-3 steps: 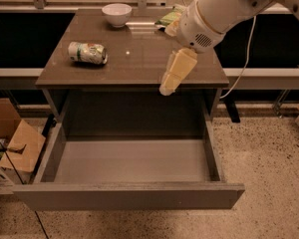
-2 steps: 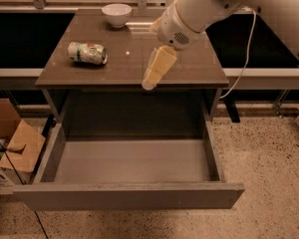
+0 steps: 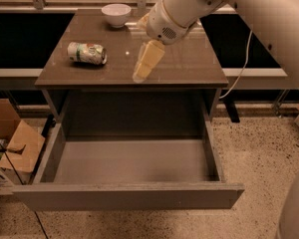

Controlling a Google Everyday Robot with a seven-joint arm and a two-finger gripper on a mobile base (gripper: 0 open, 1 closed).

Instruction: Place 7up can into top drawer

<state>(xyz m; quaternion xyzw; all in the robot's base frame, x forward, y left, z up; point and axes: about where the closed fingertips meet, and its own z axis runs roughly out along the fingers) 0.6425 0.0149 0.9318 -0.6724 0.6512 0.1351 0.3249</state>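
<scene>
Now, below the tabletop (image 3: 189,63) and beyond its left edge: a cardboard box (image 3: 15,143) on the floor. On the tabletop's left part: the 7up can (image 3: 86,53), lying on its side, held by nothing. Near the tabletop's back edge: a white bowl (image 3: 115,15). Above the tabletop's middle, towards the front: the hand (image 3: 138,76), angled down-left; open. Beneath the tabletop's front edge: the top drawer (image 3: 129,197), pulled out.

The single camera looks steeply down from in front of the open top drawer (image 3: 134,166), facing the tabletop (image 3: 189,68) at mid range; the hand (image 3: 139,75) hangs above its front middle.
</scene>
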